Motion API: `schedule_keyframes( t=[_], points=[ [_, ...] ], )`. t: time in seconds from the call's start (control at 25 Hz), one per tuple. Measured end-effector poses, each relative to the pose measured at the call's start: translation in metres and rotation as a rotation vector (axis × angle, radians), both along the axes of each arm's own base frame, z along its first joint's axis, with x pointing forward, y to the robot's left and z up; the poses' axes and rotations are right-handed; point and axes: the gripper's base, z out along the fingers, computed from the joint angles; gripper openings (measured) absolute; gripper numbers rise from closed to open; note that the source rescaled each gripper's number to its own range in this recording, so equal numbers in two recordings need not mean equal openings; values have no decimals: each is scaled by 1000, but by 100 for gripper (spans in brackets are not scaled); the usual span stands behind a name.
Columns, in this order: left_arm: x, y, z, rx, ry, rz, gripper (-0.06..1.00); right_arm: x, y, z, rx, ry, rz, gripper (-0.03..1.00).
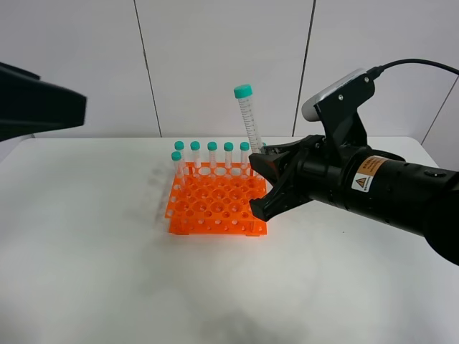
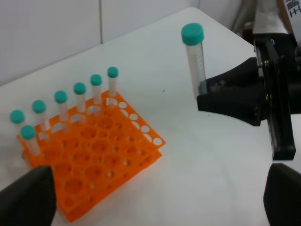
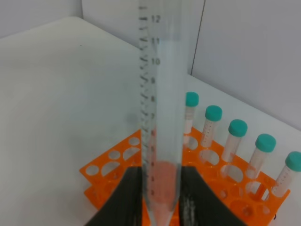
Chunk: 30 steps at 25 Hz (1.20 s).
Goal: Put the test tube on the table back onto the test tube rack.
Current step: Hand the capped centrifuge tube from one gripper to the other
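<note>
Right gripper — upright test tube within

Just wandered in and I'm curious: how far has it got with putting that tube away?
Done: the test tube is off the table, held cap-up by the right gripper. In hand: it hangs near the orange rack. Left: lower it into a free hole and release.

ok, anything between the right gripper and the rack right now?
Nothing. In the left wrist view only bare table separates the test tube rack from the right gripper, which is shut on the test tube.
</note>
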Motion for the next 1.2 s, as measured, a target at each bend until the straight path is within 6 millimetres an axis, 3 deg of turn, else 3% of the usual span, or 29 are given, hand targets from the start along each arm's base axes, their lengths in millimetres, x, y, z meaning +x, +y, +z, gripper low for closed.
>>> schedule_keyframes(
  t=[0.48, 0.92, 1.2],
  points=[
    [82, -48, -25, -69, 109, -64, 100, 0, 0, 0, -2, 3, 0, 0],
    [118, -67, -50, -112, 110, -74, 100, 0, 0, 0, -2, 3, 0, 0],
    [131, -74, -48, -134, 86, -84, 100, 0, 0, -1, -5, 9, 0, 0]
  ],
)
